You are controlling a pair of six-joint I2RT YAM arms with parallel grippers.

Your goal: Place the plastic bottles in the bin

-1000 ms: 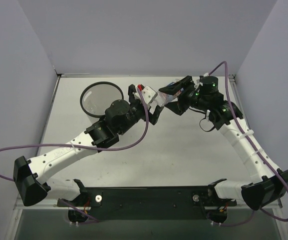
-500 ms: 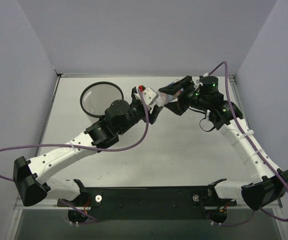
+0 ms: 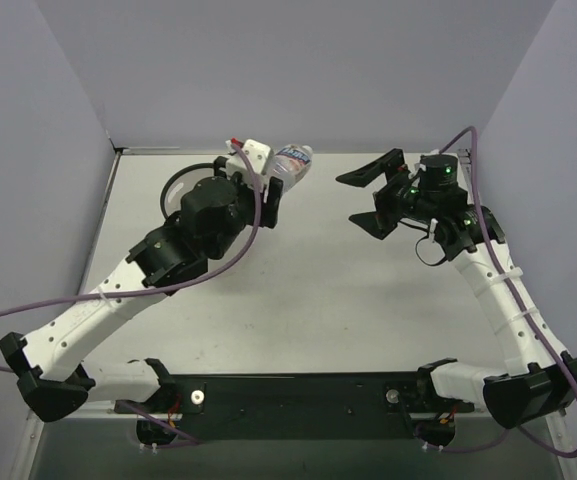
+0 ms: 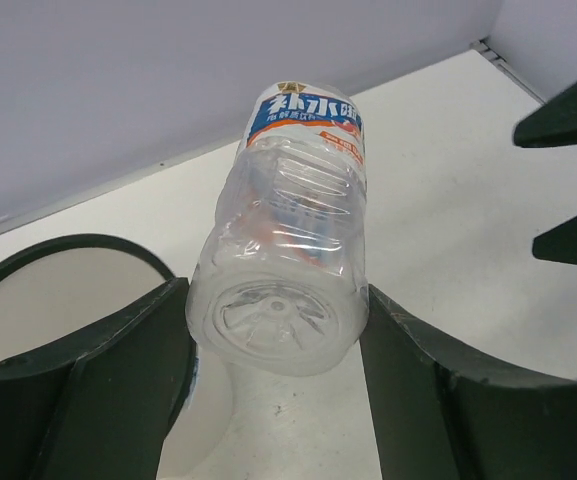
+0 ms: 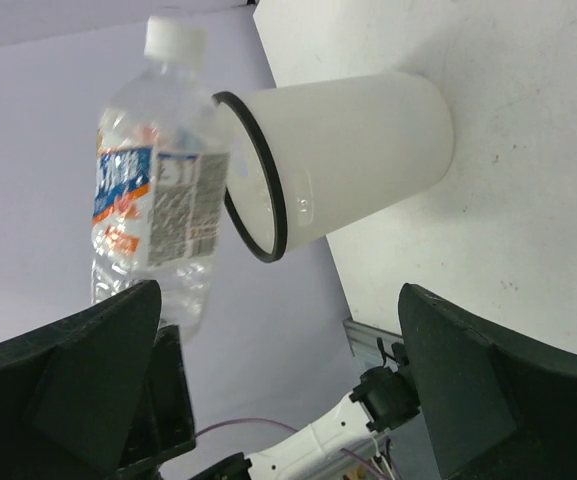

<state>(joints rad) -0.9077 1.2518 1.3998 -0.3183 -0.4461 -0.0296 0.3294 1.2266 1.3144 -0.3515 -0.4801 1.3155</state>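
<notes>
Left claw (image 4: 278,345) is clamped on the base end of one clear plastic bottle (image 4: 293,240). A finger presses on each side, the moulded bottom faces the wrist, and the blue-and-white label (image 4: 306,115) lies further out, beyond the fingertips. Seen from the right wrist, the bottle (image 5: 153,190) is carried clear of the table (image 5: 528,150), its white cap (image 5: 176,38) at the end away from the claw. The bin (image 4: 58,250) stands just to the left of this claw and lower. Its black rim is partly hidden under the left arm in the overhead view (image 3: 171,192). The bottle (image 3: 293,160) is beside the bin's mouth, not inside it. Right claw (image 3: 368,197) is spread wide, with nothing between its fingers, and stands well apart from the bottle. The bottle and the bin (image 5: 358,150) lie out ahead of it.
</notes>
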